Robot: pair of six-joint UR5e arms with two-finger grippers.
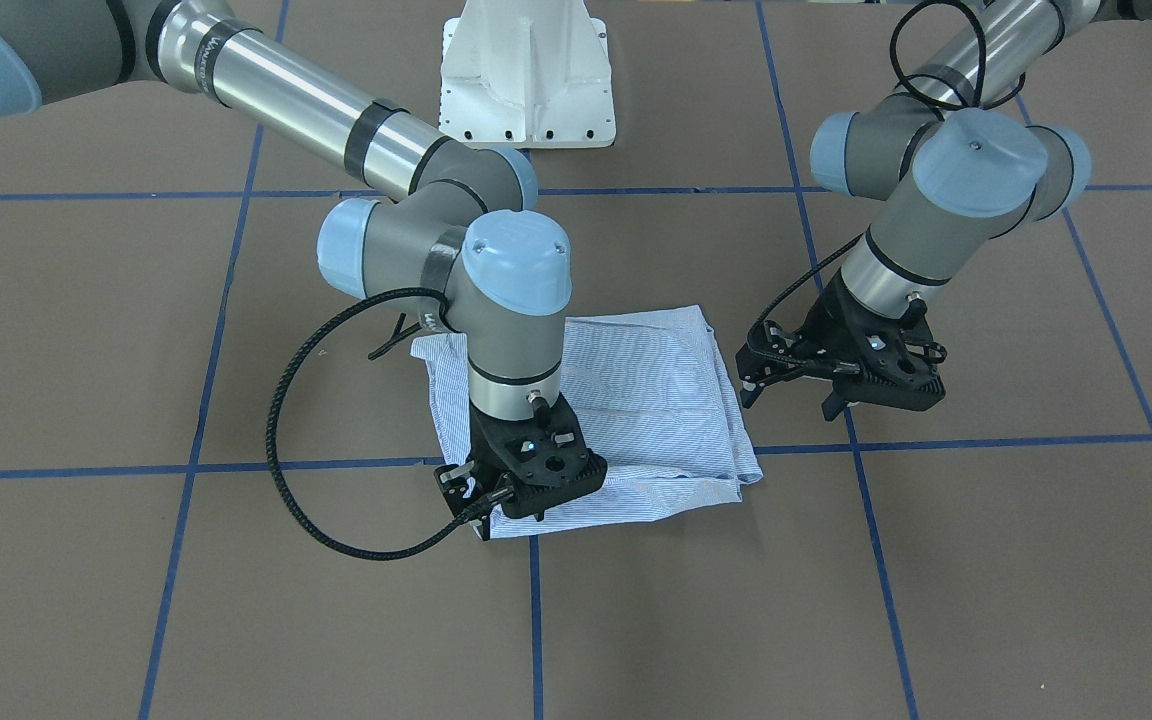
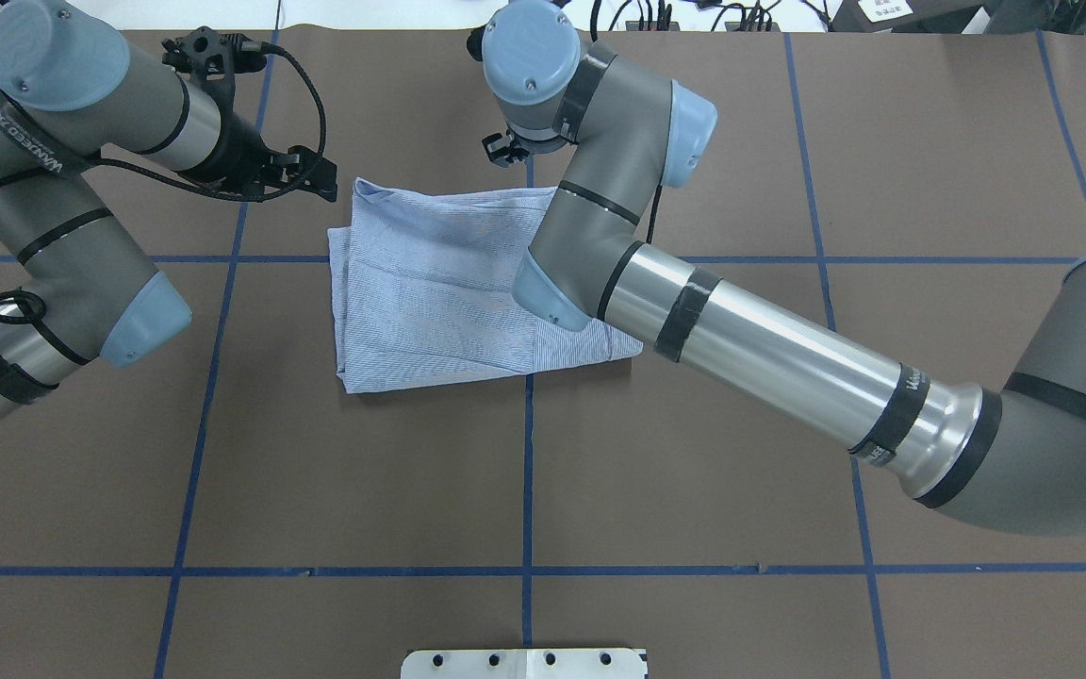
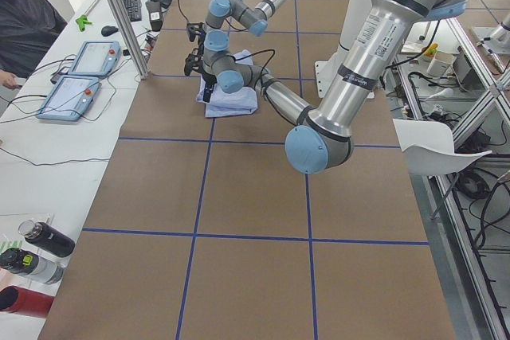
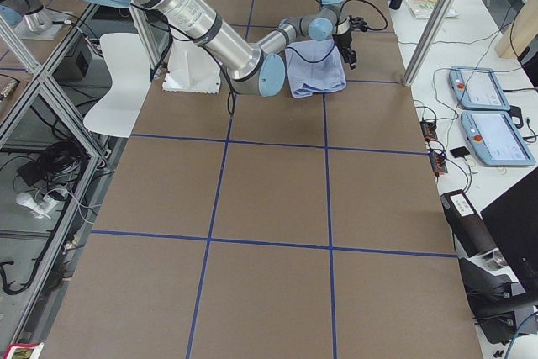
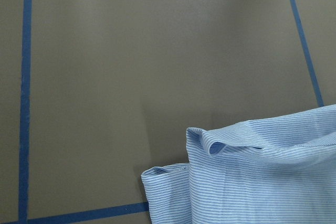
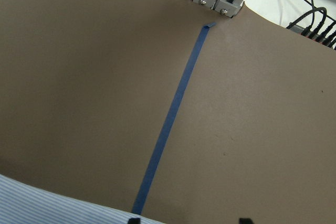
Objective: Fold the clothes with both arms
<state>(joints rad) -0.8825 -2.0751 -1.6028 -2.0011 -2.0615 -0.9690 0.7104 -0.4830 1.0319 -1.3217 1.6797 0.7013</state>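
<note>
In the overhead view the left arm point(image 2: 62, 236) bends in from the left edge, its wrist pointing down at the table point(image 2: 694, 471). Its end effector point(image 1: 788, 400) hangs just beside the shirt's collar corner with its fingers spread, gripping nothing. The striped shirt point(image 2: 430, 292) lies mid-table, folded into a rough rectangle across a crossing of blue tape lines. The right arm point(image 2: 769, 349) stretches in from the right over the shirt, wrist pointing down. Its end effector point(image 1: 508, 510) is at the shirt's far edge, fingers parted.
</note>
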